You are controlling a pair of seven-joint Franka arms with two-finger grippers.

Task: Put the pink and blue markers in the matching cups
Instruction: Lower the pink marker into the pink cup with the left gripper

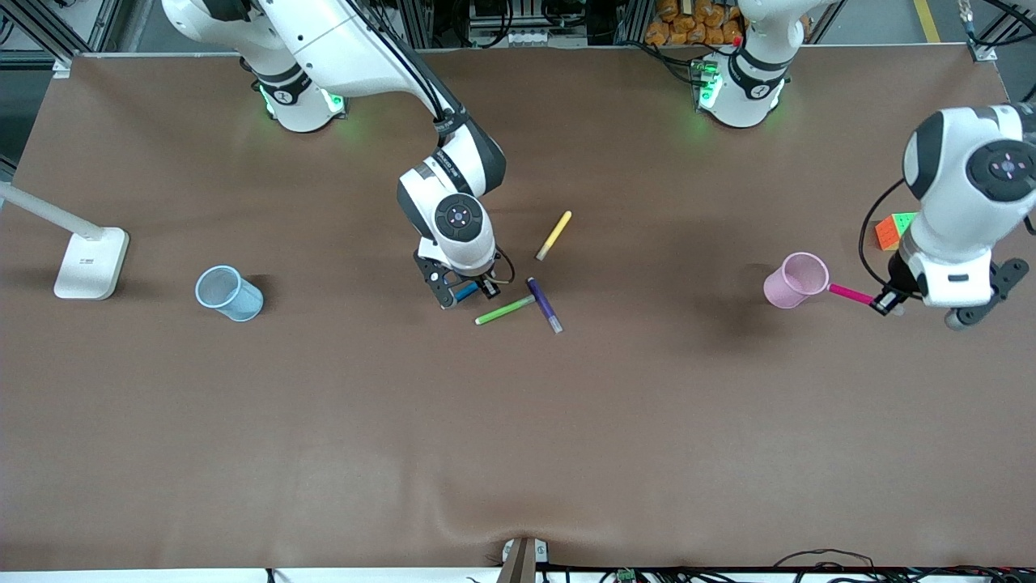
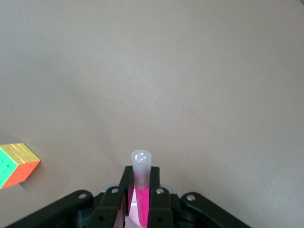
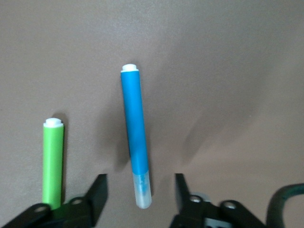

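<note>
My left gripper (image 1: 886,301) is shut on the pink marker (image 1: 848,293), held nearly level, its free end at the rim of the pale pink cup (image 1: 796,280). In the left wrist view the marker's pale cap (image 2: 141,164) sticks out between the fingers (image 2: 159,183). The blue marker (image 1: 465,291) lies on the table at mid-table. My right gripper (image 1: 463,293) is low over it and open. In the right wrist view its cap end (image 3: 142,190) lies between the two fingers, with a gap on each side. The pale blue cup (image 1: 229,293) stands toward the right arm's end of the table.
A green marker (image 1: 505,309) and a purple marker (image 1: 544,304) lie beside the blue one, and a yellow marker (image 1: 554,235) lies farther from the front camera. A colourful cube (image 1: 893,230) sits near the left arm. A white lamp base (image 1: 91,263) stands at the right arm's end.
</note>
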